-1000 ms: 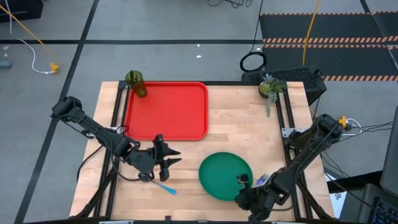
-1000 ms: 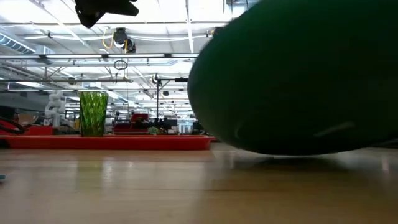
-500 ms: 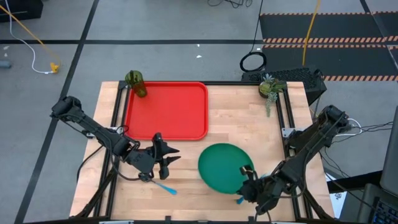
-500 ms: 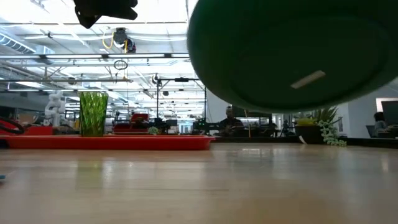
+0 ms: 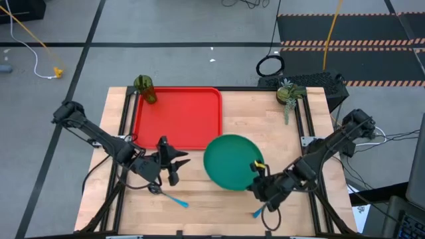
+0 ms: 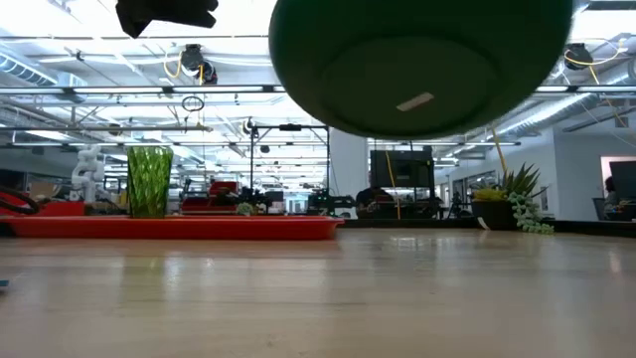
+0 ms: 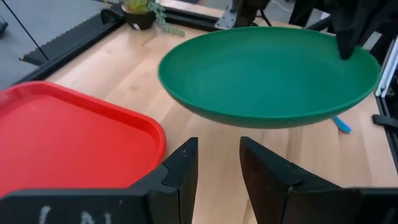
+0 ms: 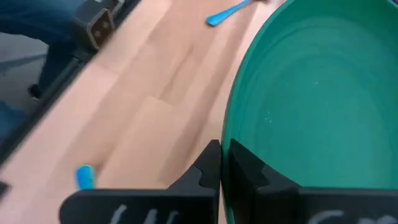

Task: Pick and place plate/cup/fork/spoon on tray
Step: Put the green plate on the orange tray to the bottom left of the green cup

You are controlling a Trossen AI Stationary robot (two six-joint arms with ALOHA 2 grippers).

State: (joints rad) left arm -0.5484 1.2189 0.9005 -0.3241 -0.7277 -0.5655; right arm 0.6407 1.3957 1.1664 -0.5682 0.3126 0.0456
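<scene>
Plate [image 5: 230,162]: off the table, just beside tray [image 5: 178,117] at its 4 o'clock corner.
Right gripper [image 5: 256,171]: clamped on rim, plate's 4 o'clock.
Left gripper [image 5: 174,164]: part-open, holding nothing.
Handling: probably stiff, light, slick; edge pinch may let it tilt.

right hand [image 8: 222,163]: clamped on plate [image 8: 311,99] rim | plate: above table [image 8: 149,93] | blue handle [image 8: 227,12]: beyond

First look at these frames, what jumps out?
The green plate stands out most: it hangs above the table, pinched at its rim by the right hand, just off the near right corner of the red tray. The tray holds only a green cup, at its far left corner. The left hand waits empty near the tray's front edge, with a blue-handled utensil lying on the table nearby.
</scene>
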